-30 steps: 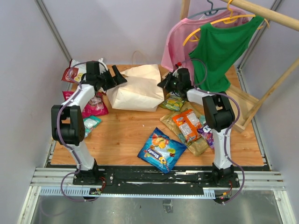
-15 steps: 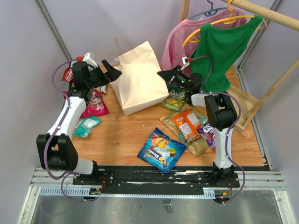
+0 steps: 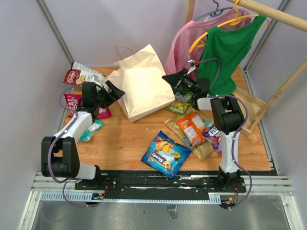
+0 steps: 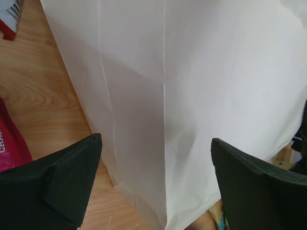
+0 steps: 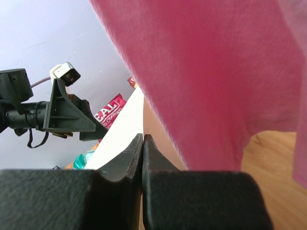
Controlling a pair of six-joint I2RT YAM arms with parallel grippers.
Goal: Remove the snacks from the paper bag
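Note:
The tan paper bag (image 3: 141, 84) stands tilted at the back of the table, its loop handle (image 3: 121, 48) up. My right gripper (image 3: 169, 78) is shut on the bag's right edge, and in the right wrist view the paper (image 5: 120, 134) runs into the closed fingertips (image 5: 143, 137). My left gripper (image 3: 114, 91) is open at the bag's lower left, and the bag's wall (image 4: 192, 81) fills the space ahead of my left gripper (image 4: 156, 140). Snacks lie on the table: blue (image 3: 166, 154), orange (image 3: 191, 127), green (image 3: 178, 105), red-white (image 3: 81, 75), magenta (image 3: 100, 112), teal (image 3: 91, 129).
A pink shirt (image 3: 180, 45) and a green shirt (image 3: 225, 52) hang on a wooden rack (image 3: 268, 12) at the back right, and the pink shirt (image 5: 216, 72) is close to my right gripper. A purple packet (image 3: 212, 139) and a tan packet (image 3: 201, 148) lie by the right arm.
The paper bag has gone from lying flat to standing tilted, raised by the right gripper, which closed on its edge. The left gripper has drawn back toward the near left, still open.

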